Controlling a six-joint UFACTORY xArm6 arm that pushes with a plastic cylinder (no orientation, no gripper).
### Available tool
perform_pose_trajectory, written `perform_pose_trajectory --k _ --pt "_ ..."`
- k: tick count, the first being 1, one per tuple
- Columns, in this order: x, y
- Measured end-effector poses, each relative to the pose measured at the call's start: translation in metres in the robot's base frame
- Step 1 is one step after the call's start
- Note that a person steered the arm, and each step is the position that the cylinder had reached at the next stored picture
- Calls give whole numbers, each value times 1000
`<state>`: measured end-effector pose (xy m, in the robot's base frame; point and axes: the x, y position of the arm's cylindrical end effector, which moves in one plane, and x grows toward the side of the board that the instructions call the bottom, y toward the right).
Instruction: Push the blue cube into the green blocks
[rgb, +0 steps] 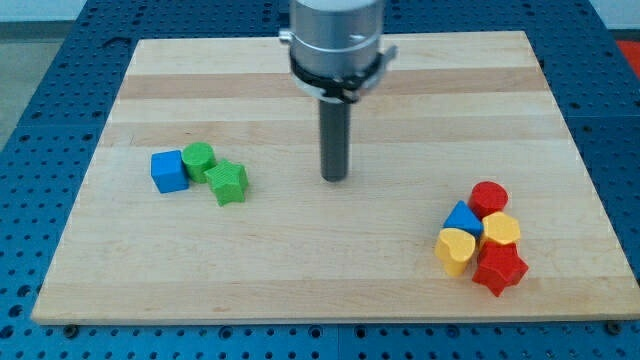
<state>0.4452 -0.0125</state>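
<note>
Tip (334, 179) of the rod rests free on bare board, touching nothing, well right of the blue cube (169, 171). Cube sits at the view's left, seemingly touching the green cylinder (199, 159), green star block (229, 183) just beyond. Judged light, rigid, easily slid; push squarely on its left face.

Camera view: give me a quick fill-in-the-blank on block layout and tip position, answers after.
1. The blue cube sits against the green ____.
2. My tip stands to the view's ____ of the green star-shaped block, touching no block.
3. The blue triangular block lies in the cluster at the view's ____ right.

Answers: cylinder; right; bottom
</note>
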Motion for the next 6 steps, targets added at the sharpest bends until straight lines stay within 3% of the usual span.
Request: perform_pose_trajectory --k 2,4,5,6 --pt "-48 -88" --pt "-30 -233" --pt "-6 -247" --pt "-5 -191"
